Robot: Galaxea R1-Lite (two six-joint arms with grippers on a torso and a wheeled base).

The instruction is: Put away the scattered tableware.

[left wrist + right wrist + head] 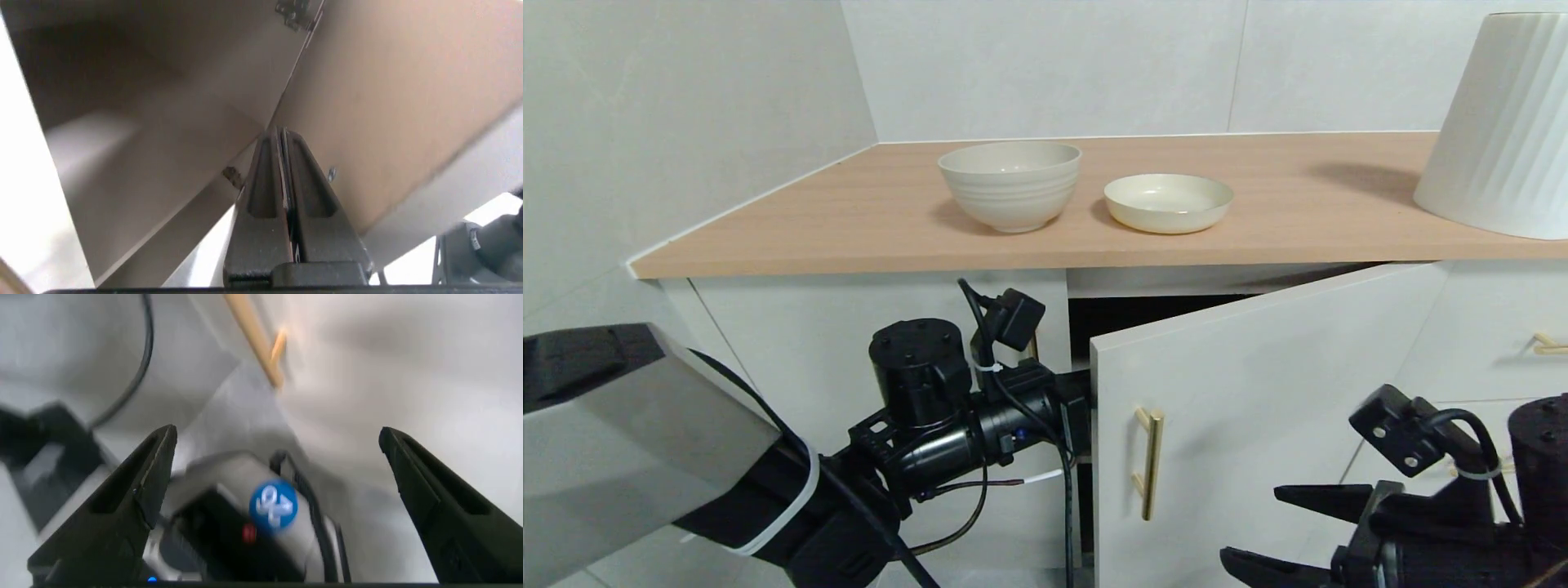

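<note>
A deep cream bowl [1010, 184] and a shallow cream dish [1168, 202] stand side by side on the wooden countertop [849, 220]. Below them a white cabinet door [1241, 408] with a gold handle [1148, 464] stands partly open. My left arm [947, 425] is at the gap beside the door's edge. In the left wrist view my left gripper [282, 131] is shut with nothing in it, between the door's inner face [392, 98] and the cabinet's interior [122, 163]. My right gripper [1251, 524] hangs open and empty low in front of the door, right of the handle [257, 339].
A tall white ribbed shade-like object [1503, 122] stands on the counter's right end. Tiled walls close the corner behind and to the left. Another gold handle [1547, 345] is on the cabinet front at the far right. A door hinge [294, 12] shows inside.
</note>
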